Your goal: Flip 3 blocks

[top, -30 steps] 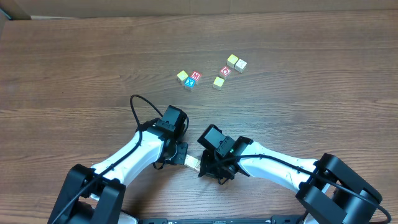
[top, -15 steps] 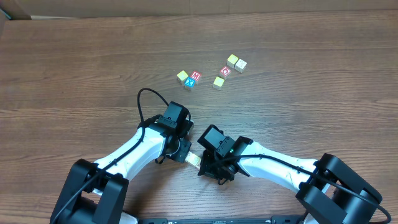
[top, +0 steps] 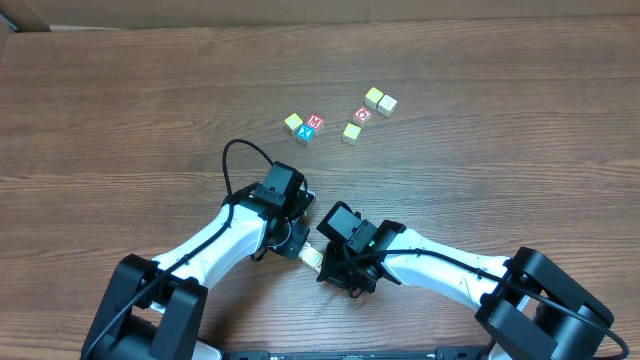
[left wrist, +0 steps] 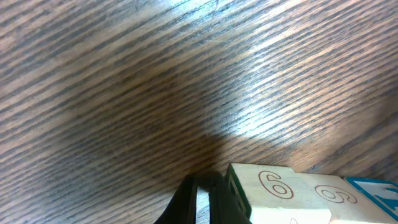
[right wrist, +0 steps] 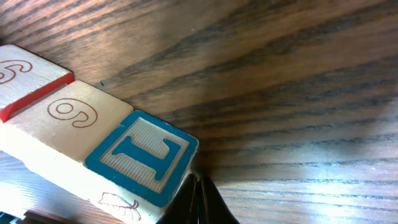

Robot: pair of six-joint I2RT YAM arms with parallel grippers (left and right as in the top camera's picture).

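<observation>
Three blocks lie in a touching row on the wood table, a pale sliver [top: 311, 260] between my two wrists in the overhead view. In the right wrist view the row shows a red-edged block [right wrist: 25, 78], a cream block [right wrist: 68, 121] with a "6" outline, and a blue "I" block [right wrist: 140, 155]. My left gripper [left wrist: 202, 185] [top: 296, 243] is shut, its tip against the green-edged end of the cream "6" block [left wrist: 273, 193]. My right gripper [right wrist: 198, 186] [top: 330, 268] is shut, with its tip at the blue block's near corner. Neither gripper holds anything.
Farther back on the table lie loose cubes: a yellow-green one [top: 293, 122], the red "M" [top: 315, 121] and blue "X" [top: 305, 132] pair, a yellow one [top: 352, 132], the red "O" [top: 363, 114], and two pale ones [top: 373, 97] [top: 387, 104]. The left arm's cable [top: 235, 160] loops upward.
The left wrist has shifted a little right, closer to the row of blocks, and its cable loop moved with it. The right arm has barely moved.
</observation>
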